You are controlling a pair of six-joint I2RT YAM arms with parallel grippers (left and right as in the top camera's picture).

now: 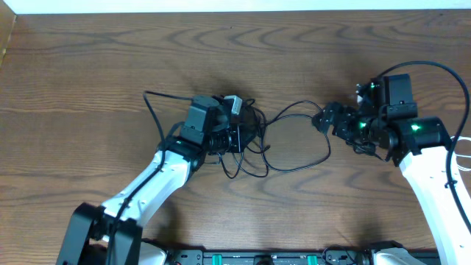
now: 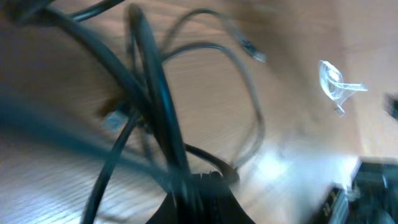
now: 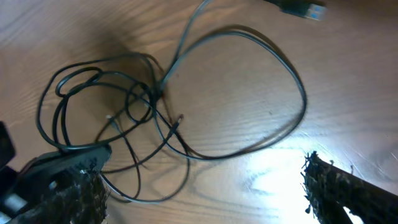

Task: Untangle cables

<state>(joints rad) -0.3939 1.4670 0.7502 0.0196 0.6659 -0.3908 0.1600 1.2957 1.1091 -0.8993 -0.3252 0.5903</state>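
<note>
I'm looking at a wooden table (image 1: 88,66) with both arms reaching in from the near edge, the left arm (image 1: 147,188) toward the middle and the right arm (image 1: 430,177) on the right side.

The left gripper (image 1: 241,132) sits right over the tangle. My left wrist feed is badly blurred, but the jaws look closed to a wedge, with black cord running into their tip, so I read it as pinching the black cables (image 3: 155,93).

The right gripper (image 1: 324,118) is just beside the tangle's right side. On its wrist feed the fingers (image 3: 68,186) stand wide apart at either lower corner with black cable loops on the wood between them, so it is open and holding nothing.

The black cables lie on the table between the two grippers, knotted into several small overlapping loops near the left gripper. One large loop (image 1: 324,151) spreads out toward the right gripper.

A white cable (image 2: 336,84) shows as a small pale curl, well apart from the black tangle.

A small plug (image 3: 305,9) lies on the wood beyond the big loop.
</note>
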